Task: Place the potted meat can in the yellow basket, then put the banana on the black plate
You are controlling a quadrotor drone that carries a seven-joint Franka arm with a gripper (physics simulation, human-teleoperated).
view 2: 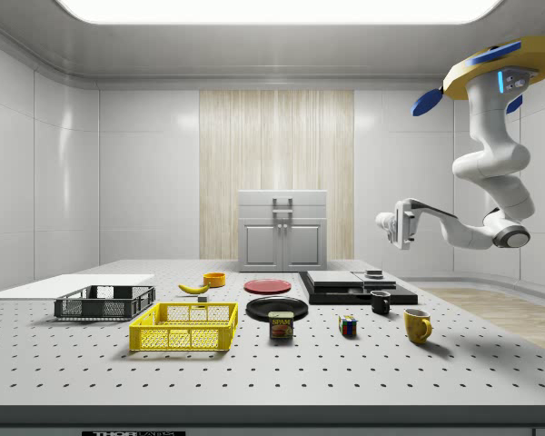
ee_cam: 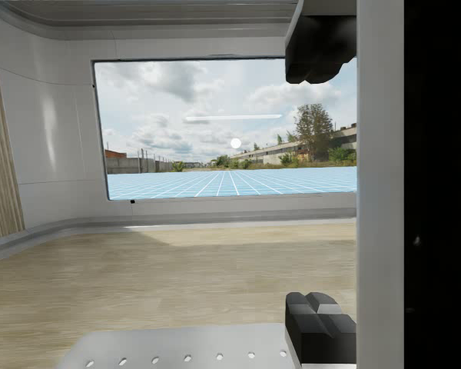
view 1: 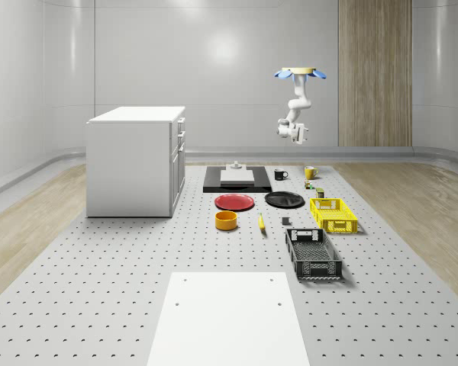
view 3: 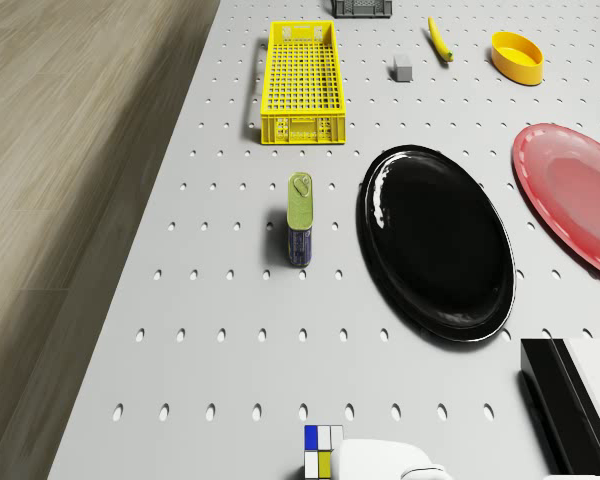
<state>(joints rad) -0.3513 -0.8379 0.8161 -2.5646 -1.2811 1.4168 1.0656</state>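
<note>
The gripper [view 2: 388, 221] hangs high in the air w/ nothing in it, pointing sideways, not down; in the wrist view two dark fingertips [ee_cam: 320, 327] stand well apart, so it reads as wide open. The arm [view 2: 490, 173] bends down from the drone [view 1: 299, 74], which hovers well above the table's far end, near the yellow mug [view 1: 310, 172].

The meat can [view 3: 299, 230] stands upright on the table between the yellow basket [view 3: 301, 82] and a colour cube [view 3: 322, 450], just beside the black plate [view 3: 435, 240] but not touching. Prob. rigid metal, smooth sides, fairly light; best taken across its narrow faces from above, firm squeeze OK. The banana [view 1: 261, 222] lies farther on, near the yellow bowl [view 1: 226, 220]; softer, curved, so grip mid-body, gently.

The table [view 1: 99, 259] is a grey board w/ rows of holes, flat and hard. Also on it: a red plate [view 1: 235, 202], a black crate [view 1: 313, 254], a white cabinet [view 1: 136, 160]. Pale walls, wood floor, a big window [ee_cam: 227, 127].
</note>
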